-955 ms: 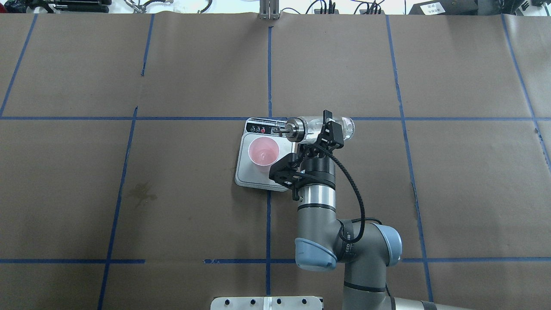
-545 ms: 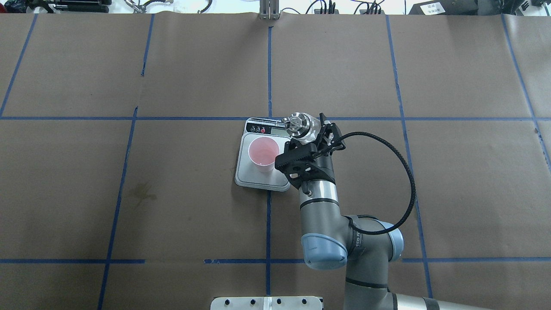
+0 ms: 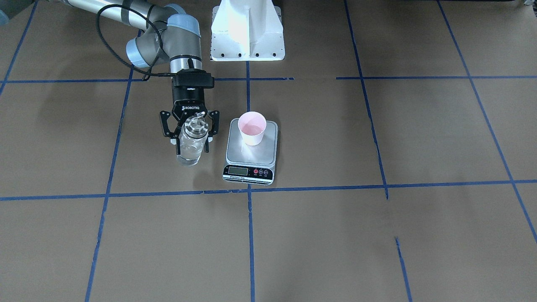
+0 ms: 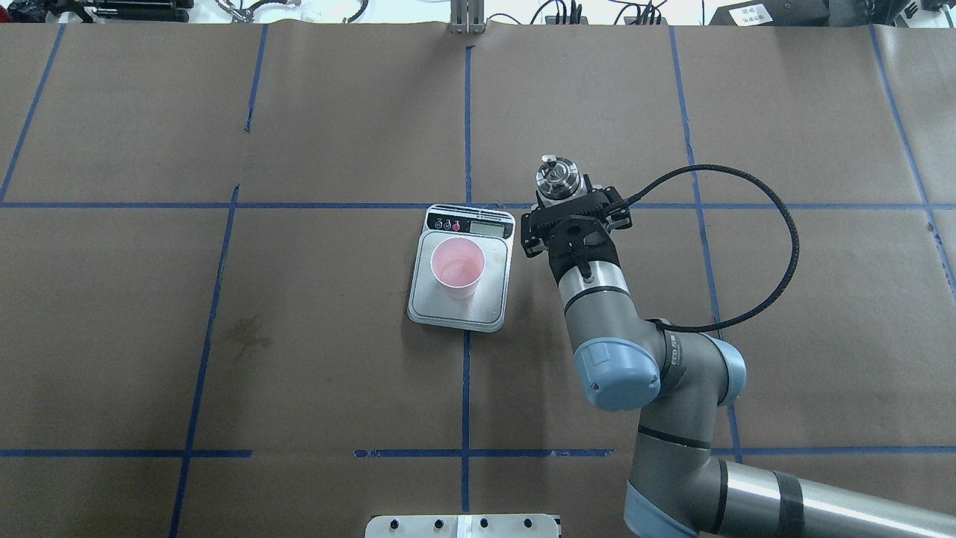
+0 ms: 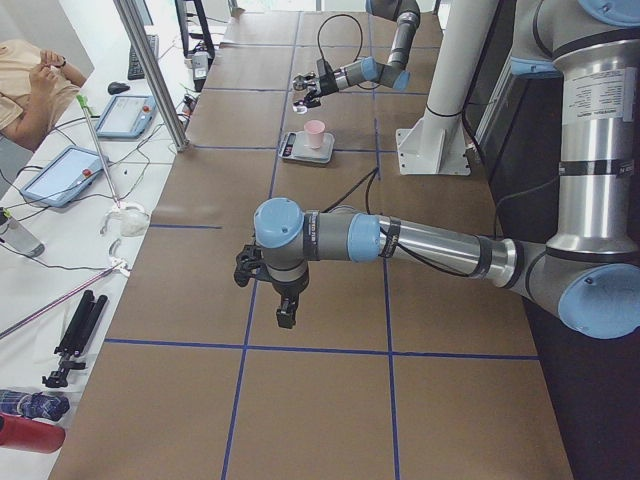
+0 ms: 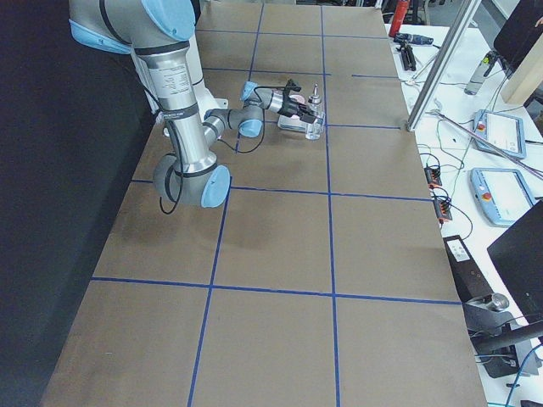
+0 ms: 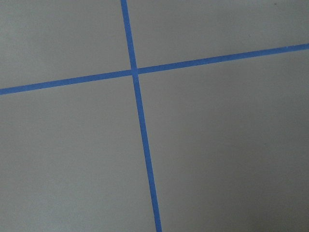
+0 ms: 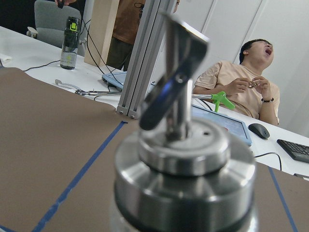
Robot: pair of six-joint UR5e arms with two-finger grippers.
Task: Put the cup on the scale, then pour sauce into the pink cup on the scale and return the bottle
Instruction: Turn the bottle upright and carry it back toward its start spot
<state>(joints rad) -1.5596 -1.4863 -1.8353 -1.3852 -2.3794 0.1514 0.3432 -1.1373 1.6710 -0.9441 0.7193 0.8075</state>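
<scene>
The right tool (image 3: 191,138) is clenched around the bottle (image 3: 189,152), with one finger on each side of the glass. The bottle stands straight up with its silver cap (image 4: 553,178) on top, so no sauce can drip out. It is just beside the scale (image 3: 261,153), not over it. I cannot tell if its bottom touches the desk (image 3: 377,235). The pink cup (image 3: 252,128) sits on the scale's shiny plate and looks a little wet inside. So I think the pouring is done and the bottle just needs setting down. The scale and cup are the nearest things it could bump. Blue tape lines (image 3: 168,193) cross the desk. The left tool (image 5: 286,312) hangs far away, and its fingers are apart.
</scene>
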